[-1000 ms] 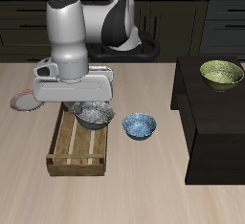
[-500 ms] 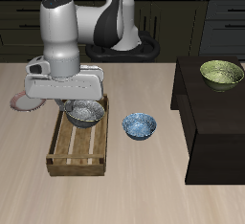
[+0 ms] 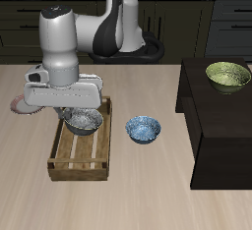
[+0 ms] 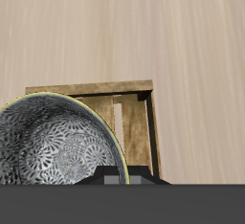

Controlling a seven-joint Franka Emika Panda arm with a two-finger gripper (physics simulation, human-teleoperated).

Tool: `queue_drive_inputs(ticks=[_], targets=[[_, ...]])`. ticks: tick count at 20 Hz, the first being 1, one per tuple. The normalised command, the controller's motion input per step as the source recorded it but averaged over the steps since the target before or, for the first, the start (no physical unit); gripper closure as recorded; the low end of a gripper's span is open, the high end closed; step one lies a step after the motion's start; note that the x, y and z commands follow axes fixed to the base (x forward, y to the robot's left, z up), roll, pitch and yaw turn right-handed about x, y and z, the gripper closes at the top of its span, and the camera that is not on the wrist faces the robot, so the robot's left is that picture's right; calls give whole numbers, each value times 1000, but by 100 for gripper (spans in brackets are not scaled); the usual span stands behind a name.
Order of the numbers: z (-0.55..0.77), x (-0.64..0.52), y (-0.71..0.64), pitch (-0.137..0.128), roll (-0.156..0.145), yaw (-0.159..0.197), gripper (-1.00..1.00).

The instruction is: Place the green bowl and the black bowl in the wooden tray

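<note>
Pincer point(image 3: 77, 111) seemingly pinches the rigid, light, probably slippery black bowl point(image 3: 83, 122) by its thin rim above the wooden tray point(image 3: 69, 157).

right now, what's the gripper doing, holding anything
Gripper: shut on the dark round black bowl with the grey-white speckled inside, held over the light-brown slatted wooden tray.

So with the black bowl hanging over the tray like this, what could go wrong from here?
The tool seems to hold the black bowl by its rim only, over the front half of the wooden tray. Released there, it might catch the front plank and tip. The pink-rimmed plate lies just beside the arm, so a swing could nudge it. The green bowl still sits on the raised dark stand, needing a higher reach.
</note>
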Motion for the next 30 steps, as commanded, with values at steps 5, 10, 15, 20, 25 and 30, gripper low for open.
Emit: queue_drive_inputs(ticks=[5,10,15,20,25,30], targets=[[-261,132,-225,10,-46,17,100],[-470,74,28,51,-16,20,100],[-372,-15,187,46,5,35,-100],[11,-20,62,-9,14,25,-100],[257,19,20,-45,-9,22,-100],[569,-91,111,-62,-21,-23,-100]])
